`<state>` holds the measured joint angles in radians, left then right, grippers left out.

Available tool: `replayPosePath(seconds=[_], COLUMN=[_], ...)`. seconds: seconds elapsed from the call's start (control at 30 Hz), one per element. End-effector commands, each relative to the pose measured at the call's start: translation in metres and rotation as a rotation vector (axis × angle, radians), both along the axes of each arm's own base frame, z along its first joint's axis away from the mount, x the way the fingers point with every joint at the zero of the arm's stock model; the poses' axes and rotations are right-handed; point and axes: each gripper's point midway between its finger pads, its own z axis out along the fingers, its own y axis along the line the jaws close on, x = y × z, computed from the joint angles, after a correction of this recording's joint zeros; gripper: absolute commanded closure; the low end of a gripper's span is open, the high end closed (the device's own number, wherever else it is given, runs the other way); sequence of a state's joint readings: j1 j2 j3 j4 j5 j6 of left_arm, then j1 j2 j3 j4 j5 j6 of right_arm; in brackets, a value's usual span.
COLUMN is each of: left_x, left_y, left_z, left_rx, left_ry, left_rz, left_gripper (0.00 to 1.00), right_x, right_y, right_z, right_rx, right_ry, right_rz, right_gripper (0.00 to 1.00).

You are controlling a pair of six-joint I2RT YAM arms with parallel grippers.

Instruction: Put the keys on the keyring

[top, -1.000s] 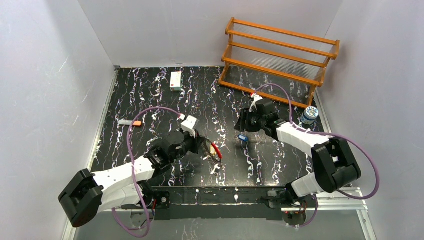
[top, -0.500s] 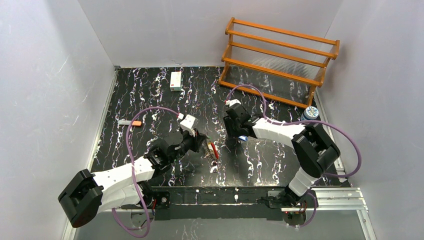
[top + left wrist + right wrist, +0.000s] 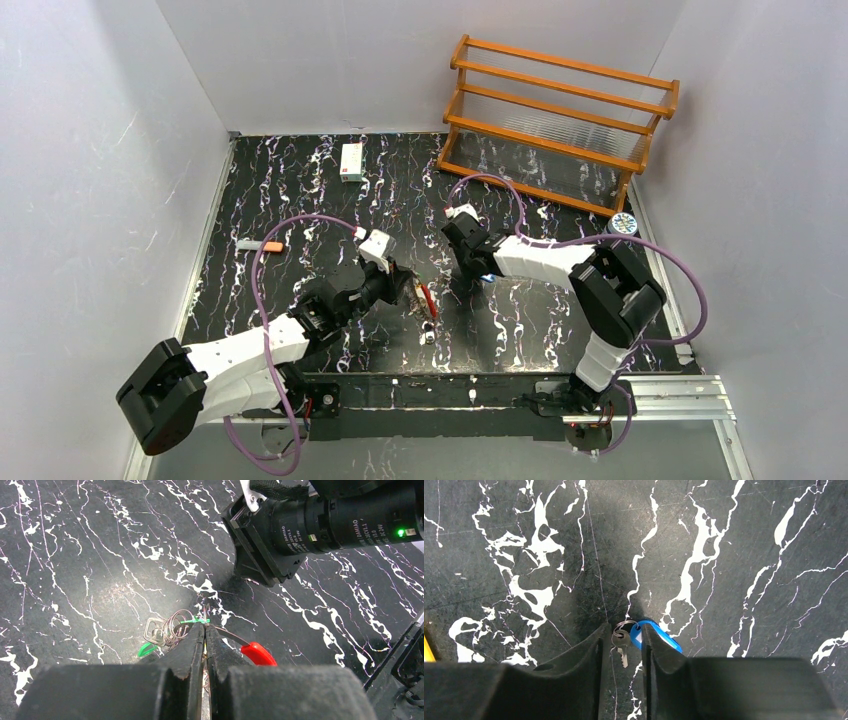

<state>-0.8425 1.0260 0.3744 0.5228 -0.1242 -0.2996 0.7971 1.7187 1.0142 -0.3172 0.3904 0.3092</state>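
Far left of the top view: orange-tipped marker (image 3: pixel 262 245) flat on the counter (image 3: pixel 300 200), well apart from the work. Above it, toward centre: small white box (image 3: pixel 351 161), shut, contents hidden.

Centre-left: left pincer (image 3: pixel 409 286) pressed together on the thin wire of the keyring (image 3: pixel 427 298). In the left wrist view, fingertips (image 3: pixel 196 642) tight on the loop, red segment (image 3: pixel 257 654) just right of them, green tag (image 3: pixel 146 650) and a knot of small rings just left. Green key seemingly among that cluster already; threaded or merely alongside, cannot tell.

Right of centre: right pincer (image 3: pixel 476 270) low over the counter, jaws partly spread, astride the blue key (image 3: pixel 656 635). In the right wrist view, blue tag partly under the right-hand finger, small metal blade (image 3: pixel 620 649) and its little ring in the gap; no squeeze visible yet.

Step in hand, by judgement: picking up the blue key. Close squarely on the tag rather than the thin blade, leaving the little ring free. Lift straight, no dragging. Hold the loop steady with the left, wire end offered toward the right.

Upper right: wooden rack (image 3: pixel 560 120), slatted shelves bearing none of the task's things. Beside its right end, small round tub (image 3: pixel 622 226), lidded, contents unseen.
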Motion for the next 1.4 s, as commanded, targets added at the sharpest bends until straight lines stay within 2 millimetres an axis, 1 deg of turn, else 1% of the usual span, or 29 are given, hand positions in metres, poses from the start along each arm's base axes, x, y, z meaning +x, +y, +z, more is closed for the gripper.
replayPosePath(seconds=[0.0,0.07,0.3,0.4,0.5,0.7,0.87,0.97,1.07,1.17,1.23,1.3,1.37], left_x=[0.004,0.004,0.004,0.003,0.003,0.002,-0.004,-0.007,-0.009,-0.014,-0.018,-0.02,-0.024], left_y=[0.0,0.0,0.0,0.0,0.0,0.001,-0.001,0.0,0.001,0.002,0.002,0.002,0.0], left_z=[0.01,0.01,0.01,0.011,0.01,0.01,0.009,0.011,0.012,0.012,0.013,0.014,0.015], left_rx=[-0.027,-0.027,-0.022,-0.017,-0.011,0.002,0.025,0.032,0.044,0.059,0.063,0.068,0.061], left_ry=[-0.029,-0.03,-0.037,-0.043,-0.048,-0.063,-0.09,-0.111,-0.138,-0.17,-0.194,-0.215,-0.224], left_rz=[0.02,0.018,0.016,0.008,0.002,-0.008,-0.062,-0.082,-0.097,-0.133,-0.158,-0.172,-0.202], left_gripper=[1.0,1.0,1.0,1.0,1.0,1.0,1.0,1.0,1.0,1.0,1.0,1.0,1.0], right_x=[0.009,0.008,0.007,0.007,0.007,0.004,0.0,-0.005,-0.01,-0.013,-0.011,-0.01,-0.008], right_y=[0.009,0.011,0.012,0.014,0.018,0.026,0.037,0.048,0.056,0.059,0.057,0.053,0.049], right_z=[0.009,0.009,0.011,0.015,0.02,0.027,0.037,0.046,0.059,0.071,0.072,0.067,0.061], right_rx=[0.003,0.007,0.007,0.017,0.035,0.086,0.166,0.253,0.383,0.518,0.537,0.505,0.46], right_ry=[-0.02,-0.015,-0.007,-0.01,-0.015,-0.009,-0.012,0.01,0.041,0.063,0.052,0.055,0.074], right_rz=[-0.001,0.003,0.016,0.025,0.037,0.064,0.095,0.136,0.169,0.194,0.204,0.201,0.197], right_gripper=[0.68,0.74,0.86,0.93,0.98,0.99,0.99,0.99,0.99,0.99,0.99,0.99,0.89])
